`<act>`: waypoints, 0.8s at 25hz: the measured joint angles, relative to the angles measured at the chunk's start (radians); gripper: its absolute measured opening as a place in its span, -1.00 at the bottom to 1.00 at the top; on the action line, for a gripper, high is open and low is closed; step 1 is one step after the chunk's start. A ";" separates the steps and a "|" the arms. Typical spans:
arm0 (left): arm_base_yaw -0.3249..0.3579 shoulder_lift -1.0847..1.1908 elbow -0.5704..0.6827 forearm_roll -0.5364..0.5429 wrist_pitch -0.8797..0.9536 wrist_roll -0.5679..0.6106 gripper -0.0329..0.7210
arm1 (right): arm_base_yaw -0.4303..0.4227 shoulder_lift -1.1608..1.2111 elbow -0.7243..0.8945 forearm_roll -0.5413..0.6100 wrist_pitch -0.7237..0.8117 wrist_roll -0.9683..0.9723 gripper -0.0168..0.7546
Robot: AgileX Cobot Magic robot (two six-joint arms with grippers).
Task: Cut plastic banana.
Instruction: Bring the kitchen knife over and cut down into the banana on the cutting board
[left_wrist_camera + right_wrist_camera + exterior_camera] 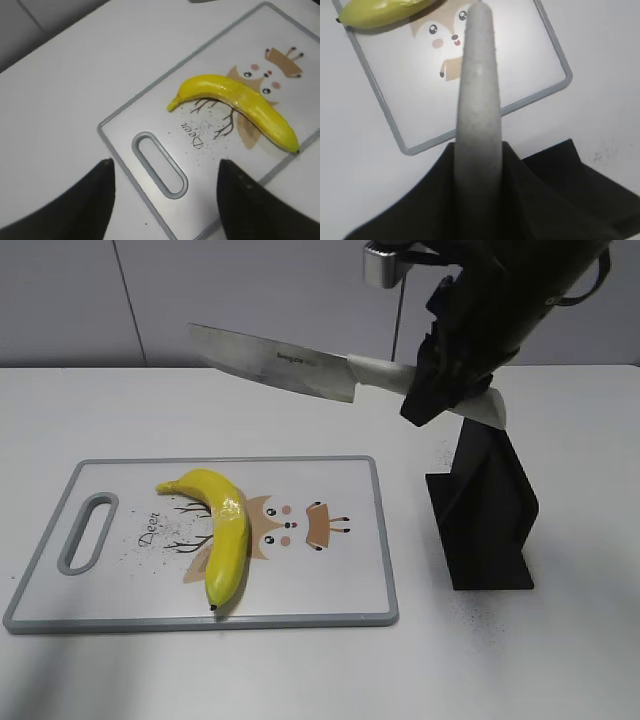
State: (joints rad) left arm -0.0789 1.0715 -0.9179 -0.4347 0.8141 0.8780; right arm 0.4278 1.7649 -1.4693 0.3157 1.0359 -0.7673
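The plastic banana (222,528) lies on the white cutting board (340,540), left of its middle, dark tip toward the front edge. It also shows in the left wrist view (240,102) and at the top left of the right wrist view (380,11). My right gripper (440,380) is shut on the pale handle of a kitchen knife (275,362), held high above the board's back right with the blade pointing left. The handle (479,100) runs up the middle of the right wrist view. My left gripper (165,172) is open and empty high off to the left of the board.
A black knife stand (485,510) stands on the white table right of the board, below my right gripper. The board (150,125) has a grey rim and a printed deer picture (290,525). White table surrounds the board.
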 joint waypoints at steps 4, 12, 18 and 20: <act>-0.032 0.192 -0.159 -0.027 0.109 0.151 0.67 | 0.005 0.069 -0.066 0.018 0.052 -0.192 -0.55; -0.166 0.389 -0.353 -0.030 0.197 0.410 0.64 | 0.020 0.162 -0.144 0.064 0.118 -0.420 -0.55; -0.198 0.475 -0.364 -0.028 0.230 0.444 0.63 | 0.032 0.181 -0.157 0.089 0.117 -0.460 -0.55; -0.198 0.497 -0.364 -0.026 0.229 0.444 0.63 | 0.032 0.184 -0.157 0.108 0.116 -0.468 -0.55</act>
State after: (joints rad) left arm -0.2767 1.5681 -1.2822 -0.4605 1.0431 1.3218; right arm 0.4596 1.9493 -1.6258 0.4232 1.1518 -1.2353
